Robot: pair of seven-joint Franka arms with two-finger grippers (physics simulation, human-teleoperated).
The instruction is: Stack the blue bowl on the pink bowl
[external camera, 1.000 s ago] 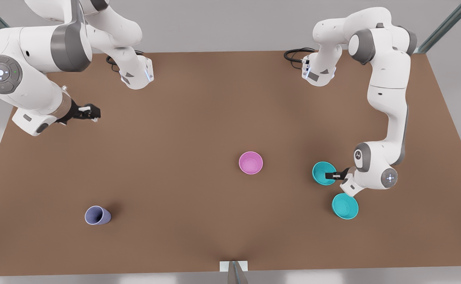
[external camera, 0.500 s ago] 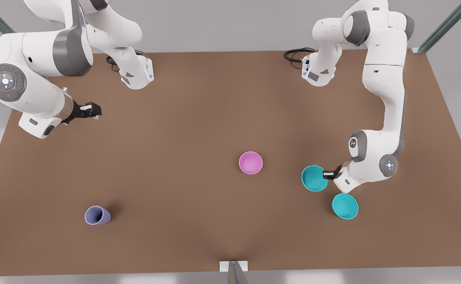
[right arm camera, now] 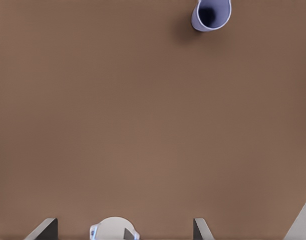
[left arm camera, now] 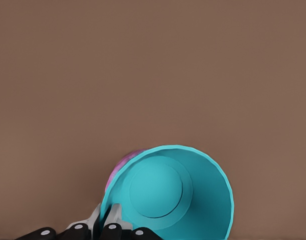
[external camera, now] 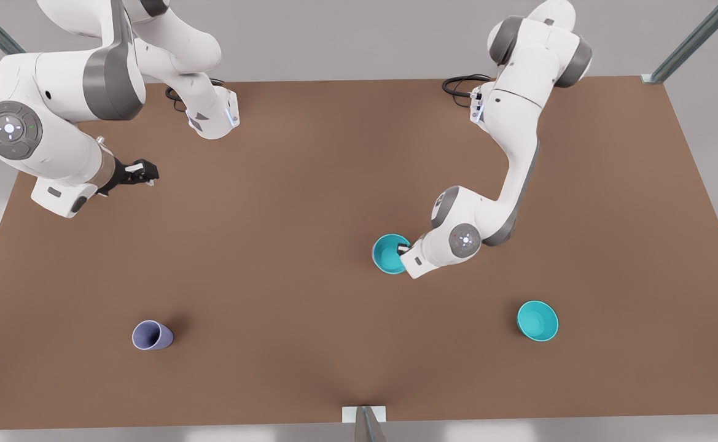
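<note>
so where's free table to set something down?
Bare: the wide stretch between the cup and the blue bowl, and the far middle between the arm bases. Crowded: around the left gripper holding the blue bowl over the pink bowl, turquoise bowl nearby.

Brown table (external camera: pixel 285 202) carries a lavender cup (external camera: pixel 152 336) near its front-left corner, a turquoise bowl (external camera: pixel 537 320) toward the front-right, the pink bowl (left arm camera: pixel 123 164) approx. mid-table w/ the blue bowl (external camera: pixel 388 253) over it, plus both arm bases at the back edge.
</note>
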